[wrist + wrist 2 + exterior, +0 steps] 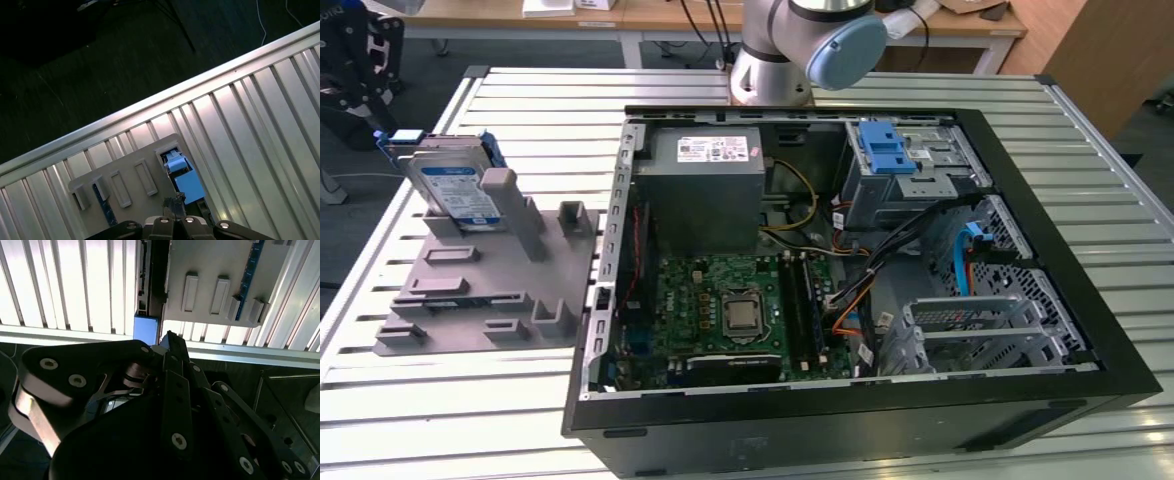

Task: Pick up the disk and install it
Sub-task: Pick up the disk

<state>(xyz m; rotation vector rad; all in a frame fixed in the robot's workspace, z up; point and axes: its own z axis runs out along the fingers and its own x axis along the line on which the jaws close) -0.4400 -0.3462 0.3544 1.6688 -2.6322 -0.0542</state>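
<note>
The disk (454, 190), silver-grey with a blue-and-white label and a blue bracket, stands on edge in a grey holder (480, 290) on the slatted table, at the exterior view's left. In both wrist views I look down on it edge-on: its blue bracket (146, 329) (187, 185) sits at the end of the grey holder (210, 270) (130, 175). My gripper (170, 340) (173, 202) hangs close to the disk's top edge, apart from it. Its fingertips are pressed together and hold nothing.
An open black computer case (854, 410) lies beside the holder. Inside are a grey power-supply box (707, 185), a green board (734, 310), a blue-latched drive cage (907, 160) and a metal bay (974, 330). The table edge (150, 105) with dark floor beyond is close to the holder.
</note>
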